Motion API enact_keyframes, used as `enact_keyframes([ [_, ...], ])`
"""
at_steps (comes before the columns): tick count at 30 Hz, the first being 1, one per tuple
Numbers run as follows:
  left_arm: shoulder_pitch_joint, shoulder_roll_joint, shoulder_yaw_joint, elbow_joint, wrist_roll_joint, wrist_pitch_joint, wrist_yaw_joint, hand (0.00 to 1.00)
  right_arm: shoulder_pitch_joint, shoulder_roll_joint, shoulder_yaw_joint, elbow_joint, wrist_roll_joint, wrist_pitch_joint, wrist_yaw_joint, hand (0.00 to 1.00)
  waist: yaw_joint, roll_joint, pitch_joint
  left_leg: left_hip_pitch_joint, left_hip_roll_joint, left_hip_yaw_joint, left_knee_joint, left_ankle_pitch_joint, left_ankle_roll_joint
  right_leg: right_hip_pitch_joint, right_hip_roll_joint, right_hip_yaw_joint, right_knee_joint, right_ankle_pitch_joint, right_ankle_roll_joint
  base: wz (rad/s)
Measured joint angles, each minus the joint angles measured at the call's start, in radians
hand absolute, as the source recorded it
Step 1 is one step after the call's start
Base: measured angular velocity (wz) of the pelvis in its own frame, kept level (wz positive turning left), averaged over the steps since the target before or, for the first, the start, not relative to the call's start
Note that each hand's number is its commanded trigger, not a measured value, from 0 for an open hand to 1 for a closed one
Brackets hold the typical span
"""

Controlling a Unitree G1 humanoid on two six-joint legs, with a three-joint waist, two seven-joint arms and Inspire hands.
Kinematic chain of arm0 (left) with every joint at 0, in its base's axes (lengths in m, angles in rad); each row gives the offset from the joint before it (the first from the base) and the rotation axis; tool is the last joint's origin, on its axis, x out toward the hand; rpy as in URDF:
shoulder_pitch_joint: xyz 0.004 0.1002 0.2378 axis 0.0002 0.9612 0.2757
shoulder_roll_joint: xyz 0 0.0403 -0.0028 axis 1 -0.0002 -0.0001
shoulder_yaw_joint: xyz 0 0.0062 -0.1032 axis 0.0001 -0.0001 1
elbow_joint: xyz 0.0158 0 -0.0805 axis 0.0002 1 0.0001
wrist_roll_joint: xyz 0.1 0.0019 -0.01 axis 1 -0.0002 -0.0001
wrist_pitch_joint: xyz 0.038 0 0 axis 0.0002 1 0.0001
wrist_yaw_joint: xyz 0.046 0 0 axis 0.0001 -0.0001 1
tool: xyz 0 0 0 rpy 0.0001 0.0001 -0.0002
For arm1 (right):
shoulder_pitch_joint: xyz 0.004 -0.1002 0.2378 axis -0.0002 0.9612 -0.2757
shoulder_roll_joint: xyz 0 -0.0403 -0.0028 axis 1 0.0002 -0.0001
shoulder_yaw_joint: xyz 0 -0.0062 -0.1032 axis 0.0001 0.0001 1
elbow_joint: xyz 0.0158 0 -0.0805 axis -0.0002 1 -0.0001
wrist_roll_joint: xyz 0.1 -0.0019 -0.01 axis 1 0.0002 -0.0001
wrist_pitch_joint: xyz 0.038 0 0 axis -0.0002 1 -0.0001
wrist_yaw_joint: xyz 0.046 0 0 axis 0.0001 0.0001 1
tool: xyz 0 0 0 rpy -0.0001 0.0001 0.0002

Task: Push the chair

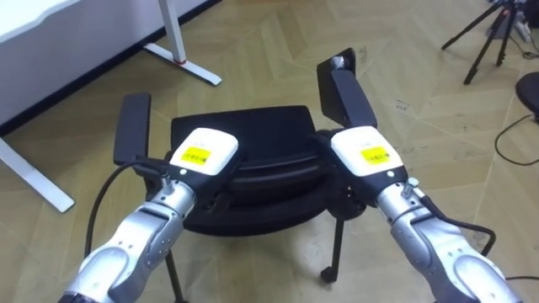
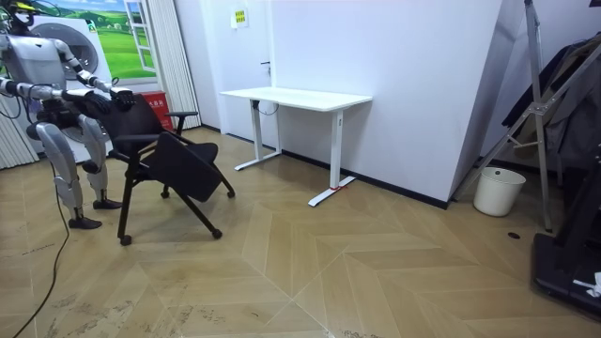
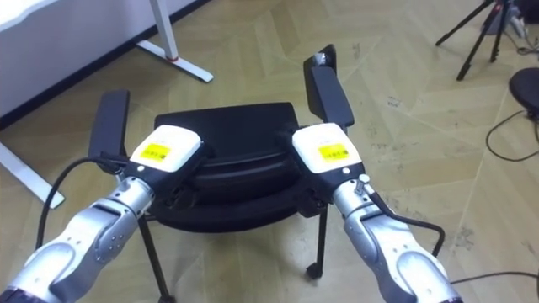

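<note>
The left hand (image 1: 202, 153) and right hand (image 1: 366, 153) sit on the black chair (image 1: 253, 135) back; the right hand is open; the left hand's fingers are hidden, so I cannot tell their state; a white desk (image 2: 296, 97) stands ahead; a tripod (image 1: 487, 34) stands to the robot's right.

Silver jointed forearms; left hand (image 1: 202, 153), right hand (image 1: 366, 151) white-backed, yellow stickers; black wrist cables.

White desk (image 1: 172, 29) — half beyond upper-left edge
</note>
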Motion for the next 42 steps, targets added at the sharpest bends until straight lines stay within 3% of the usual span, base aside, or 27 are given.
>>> enact_keyframes([
  [4, 0.000, 0.001, -0.012, -0.003, 0.001, -0.023, 0.000, 1.00, -0.042, 0.020, -0.001, 0.054, -0.006, 0.009, -0.014, 1.00, 0.025, -0.001, -0.0011, 0.000, 0.000, -0.001, 0.000, 0.000, 0.000, 0.002, -0.001, -0.003, -0.001, 0.000, 0.000, 0.02],
  [7, 0.008, 0.016, -0.013, -0.011, 0.002, -0.037, 0.000, 1.00, -0.029, 0.014, 0.005, 0.060, -0.044, -0.010, -0.027, 1.00, 0.028, -0.006, -0.0042, 0.002, -0.001, -0.005, 0.000, 0.000, 0.000, 0.014, -0.003, -0.011, -0.015, 0.000, 0.000, 0.10],
  [21, 0.019, 0.026, -0.015, -0.010, 0.002, -0.049, -0.011, 1.00, -0.004, 0.023, 0.013, 0.099, -0.073, -0.045, -0.087, 1.00, 0.037, -0.020, -0.0097, 0.017, -0.004, -0.012, 0.000, 0.000, 0.000, 0.037, -0.014, -0.027, -0.032, 0.000, 0.000, 0.02],
  [42, 0.021, 0.033, -0.014, -0.010, 0.004, -0.055, -0.016, 1.00, -0.002, 0.022, 0.026, 0.127, -0.071, -0.053, -0.135, 1.00, 0.041, -0.025, -0.0058, 0.022, -0.002, -0.033, 0.002, 0.000, 0.000, 0.050, -0.013, -0.036, -0.034, -0.001, -0.002, 0.01],
])
